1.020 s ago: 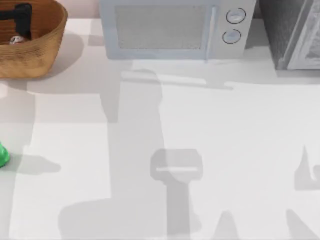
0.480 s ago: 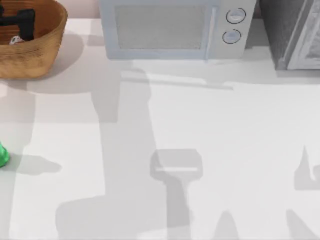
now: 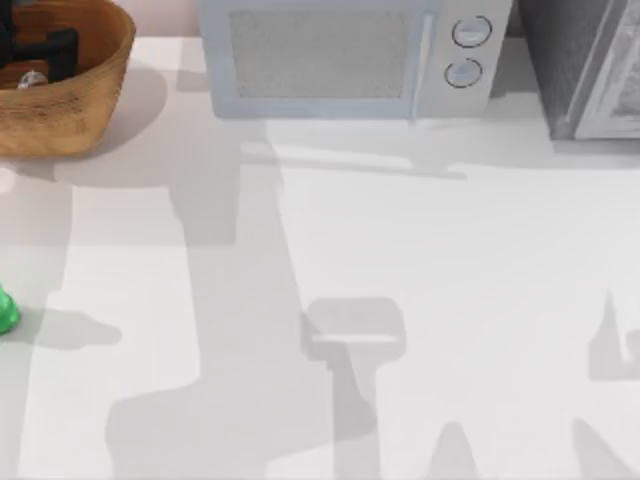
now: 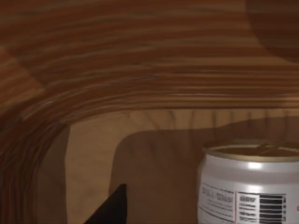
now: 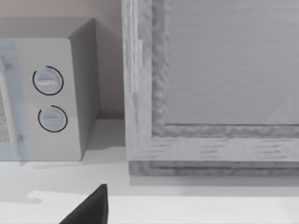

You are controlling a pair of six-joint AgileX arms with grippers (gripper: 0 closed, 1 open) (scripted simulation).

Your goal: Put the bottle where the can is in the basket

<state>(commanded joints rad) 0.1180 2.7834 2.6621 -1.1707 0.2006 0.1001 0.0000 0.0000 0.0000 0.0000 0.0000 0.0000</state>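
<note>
Top view gave you the white bench (image 3: 420,300), then the wicker basket (image 3: 85,100) at its far left corner, with your left claw (image 3: 40,50) down inside it beside the can (image 3: 32,79); whether that claw was open I could not tell. Left wrist view showed the can (image 4: 250,184) upright on the basket floor: likely light, thin-walled and slick, best taken across its mid-body. Its label bore a barcode and print too small to read. Your bottle (image 3: 5,310) stood at the bench's left edge, well apart.
</note>
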